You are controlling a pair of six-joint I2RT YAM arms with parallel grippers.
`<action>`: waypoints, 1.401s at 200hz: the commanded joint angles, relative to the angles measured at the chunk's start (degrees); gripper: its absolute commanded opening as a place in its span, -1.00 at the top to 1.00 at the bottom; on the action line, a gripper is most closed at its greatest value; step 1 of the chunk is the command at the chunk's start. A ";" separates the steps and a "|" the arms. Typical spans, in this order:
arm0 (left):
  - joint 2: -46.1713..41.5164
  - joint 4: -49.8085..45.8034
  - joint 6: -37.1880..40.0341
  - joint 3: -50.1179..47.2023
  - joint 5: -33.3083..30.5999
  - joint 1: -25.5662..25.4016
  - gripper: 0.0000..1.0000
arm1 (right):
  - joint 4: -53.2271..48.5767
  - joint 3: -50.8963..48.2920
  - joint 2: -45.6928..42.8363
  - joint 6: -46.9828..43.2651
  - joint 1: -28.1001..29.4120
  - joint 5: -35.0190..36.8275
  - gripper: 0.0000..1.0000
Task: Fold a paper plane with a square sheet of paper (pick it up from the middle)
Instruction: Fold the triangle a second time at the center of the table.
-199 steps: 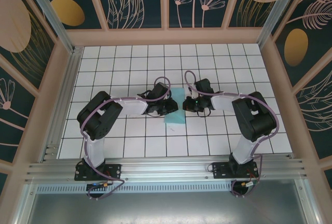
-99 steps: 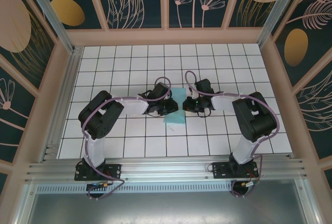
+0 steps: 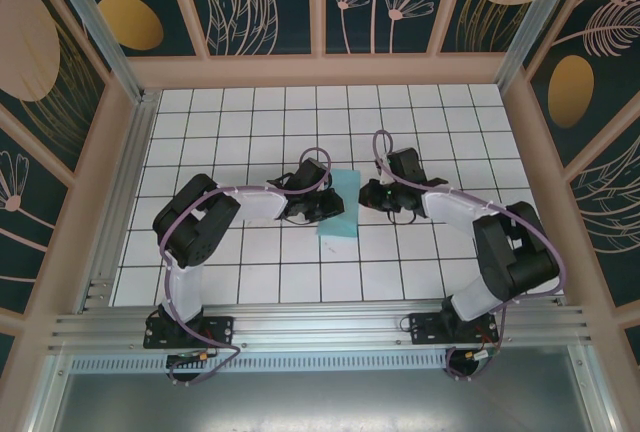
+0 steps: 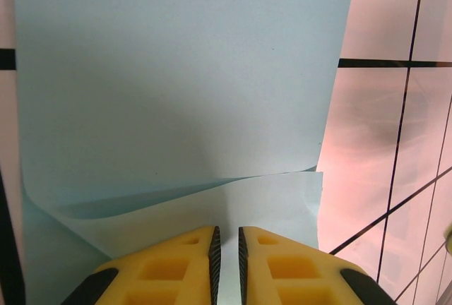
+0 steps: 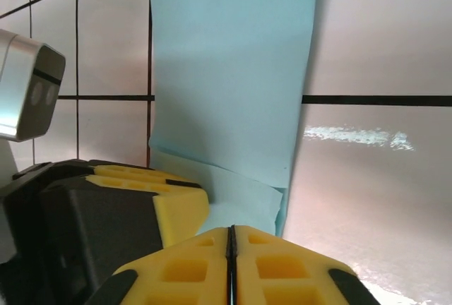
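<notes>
Paper [image 3: 342, 220]: pale teal-blue, folded to a narrow strip. It lies near the middle of the desk [image 3: 220, 132], long sides running roughly 12 to 6 o'clock in the top view. Its 6 o'clock end is bare.
Paper layers: from the left wrist, a broad layer spreads toward 12 o'clock. A paler flap lies on it by the fingers. At 8 o'clock an edge curls up off the layer beneath and throws a shadow.
Left claw [image 4: 226, 231]: at the strip's 9 o'clock edge. The yellow fingers are almost together, with a thin slit between them. The flap reaches right up to the tips, but I cannot tell whether it is pinched in the slit.
Right claw [image 5: 231, 229]: at the strip's 2 o'clock side in the top view. The fingers are nearly together, with a narrow gap. The tips are by the flap's near edge; I cannot tell whether they touch it.
Claws to each other: near, facing across the strip. From the right wrist, a left finger [image 5: 176, 206] rests on the paper at 9 o'clock of the right tips.
Left arm [image 3: 190, 227]: elbow bent out at 8 o'clock of the paper, forearm reaching in toward 3 o'clock.
Right arm [image 3: 510, 247]: elbow at 4 o'clock of the paper, forearm reaching in toward 10 o'clock.
Desk surface: white tiles with dark grid lines.
</notes>
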 commanded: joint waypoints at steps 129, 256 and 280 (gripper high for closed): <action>1.44 -2.52 0.85 -1.31 -1.55 -0.11 0.76 | -4.80 2.06 8.41 3.44 6.88 -4.54 0.89; 1.45 -2.34 0.78 -1.92 -2.07 -0.06 0.76 | -6.02 1.29 10.69 0.32 6.88 -5.35 0.87; 1.63 -2.43 0.72 -1.92 -2.28 -0.10 0.76 | -7.16 1.58 10.51 -0.81 6.88 -5.32 0.86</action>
